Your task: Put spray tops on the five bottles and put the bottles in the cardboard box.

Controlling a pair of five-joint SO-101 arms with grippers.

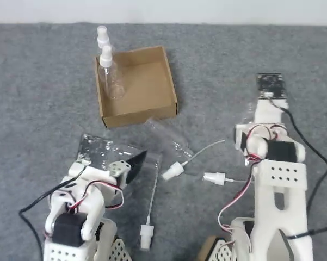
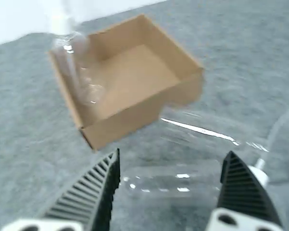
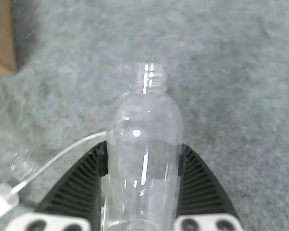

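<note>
I see a grey carpet (image 1: 234, 65) from above, with an open cardboard box (image 1: 147, 81) near its far edge. A clear capped bottle (image 1: 112, 79) stands inside the box against its left wall. A second spray top (image 1: 102, 35) rises just behind it at the far left corner. I cannot tell whether the bottle under that top is inside the box.

My left gripper (image 2: 173, 156) hangs low over the carpet in front of the box, its black ribbed jaws spread wide apart and holding nothing. An uncapped clear bottle (image 2: 173, 182) lies on its side on the carpet between them. I cannot tell whether either jaw touches it. Another bare bottle (image 1: 168, 136) lies on its side just in front of the box's near wall.

My right gripper (image 3: 143, 147) is at the right side of the carpet, well apart from the box. Its jaws are pressed against both sides of an open-necked bottle (image 3: 144, 115), whose threaded neck points away from the wrist with no top on it.

Three white spray tops lie loose between the two arms, each with a thin dip tube. The first loose top (image 1: 173, 171) is just in front of the bare bottle. The second loose top (image 1: 215, 178) is near the right arm. The third loose top (image 1: 147, 236) is nearest me, beside the left arm.
</note>
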